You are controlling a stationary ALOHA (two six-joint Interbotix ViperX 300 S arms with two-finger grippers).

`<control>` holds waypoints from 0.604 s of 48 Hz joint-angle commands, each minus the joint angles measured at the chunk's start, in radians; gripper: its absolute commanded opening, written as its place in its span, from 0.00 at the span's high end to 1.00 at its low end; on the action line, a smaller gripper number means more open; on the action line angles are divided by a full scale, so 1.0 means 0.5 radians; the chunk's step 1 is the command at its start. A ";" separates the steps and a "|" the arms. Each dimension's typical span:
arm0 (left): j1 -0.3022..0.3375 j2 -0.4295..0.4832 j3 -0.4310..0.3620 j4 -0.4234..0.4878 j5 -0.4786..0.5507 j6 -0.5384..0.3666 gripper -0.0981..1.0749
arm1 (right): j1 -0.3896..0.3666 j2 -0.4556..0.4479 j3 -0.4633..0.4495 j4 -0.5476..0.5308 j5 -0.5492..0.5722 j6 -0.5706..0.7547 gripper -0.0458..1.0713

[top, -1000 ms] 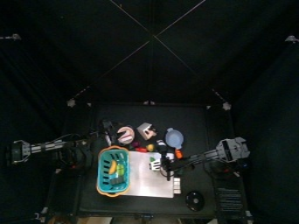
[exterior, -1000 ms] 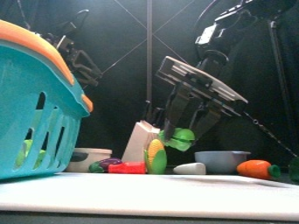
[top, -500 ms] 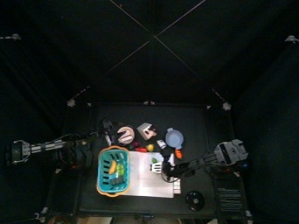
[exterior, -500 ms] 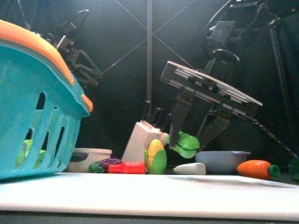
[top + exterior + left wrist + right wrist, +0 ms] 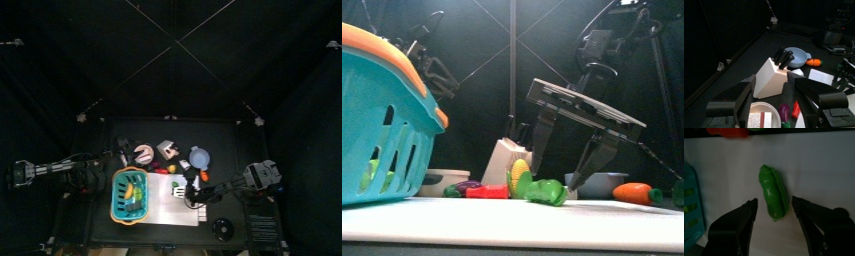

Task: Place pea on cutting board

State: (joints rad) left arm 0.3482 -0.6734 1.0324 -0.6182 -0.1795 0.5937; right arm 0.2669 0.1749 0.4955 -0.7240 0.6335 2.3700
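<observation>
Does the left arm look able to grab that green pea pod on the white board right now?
Probably not easily: the green pea pod lies between the right gripper's open jaws, and the teal basket stands between it and the left gripper.

From above, the pea shows as a small green blob on the cutting board (image 5: 166, 204), just beside my right gripper. From the front, the teal basket (image 5: 389, 125) is cut off beside the board.

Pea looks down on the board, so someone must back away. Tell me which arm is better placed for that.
Right. Its tool stands open astride the pea pod, which lies on the white cutting board, so it need only lift clear. The left tool hangs back by the knife block.
</observation>
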 commanded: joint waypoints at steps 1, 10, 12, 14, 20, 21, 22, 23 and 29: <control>-0.003 0.000 -0.025 0.000 -0.009 0.000 0.16 | 0.006 -0.067 -0.028 -0.012 0.006 -0.012 0.15; -0.003 0.000 -0.028 -0.003 -0.009 0.000 0.16 | 0.009 -0.092 -0.009 -0.015 0.015 -0.021 0.15; -0.003 0.000 -0.025 0.000 -0.006 0.000 0.16 | 0.012 -0.098 -0.003 -0.018 0.021 -0.025 0.15; -0.003 0.000 -0.025 0.000 -0.009 0.000 0.16 | 0.015 -0.098 0.003 -0.031 0.021 -0.028 0.15; -0.006 0.000 -0.025 -0.003 -0.006 -0.006 0.16 | 0.028 -0.098 0.012 -0.034 0.021 -0.028 0.15; -0.003 0.000 -0.025 -0.003 -0.009 -0.006 0.16 | 0.028 -0.101 0.015 -0.034 0.021 -0.034 0.15; -0.003 0.000 -0.025 -0.003 -0.006 -0.006 0.16 | 0.028 -0.114 0.015 -0.034 0.021 -0.034 0.15; -0.003 0.000 -0.025 -0.006 -0.006 -0.006 0.16 | 0.028 -0.117 0.018 -0.034 0.021 -0.037 0.15; -0.003 0.003 -0.025 -0.006 -0.006 -0.003 0.16 | 0.028 -0.190 0.055 -0.043 0.040 -0.104 0.15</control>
State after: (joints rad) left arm 0.3467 -0.6734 1.0324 -0.6197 -0.1795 0.5906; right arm 0.2807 0.1442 0.5231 -0.7409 0.6458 2.3332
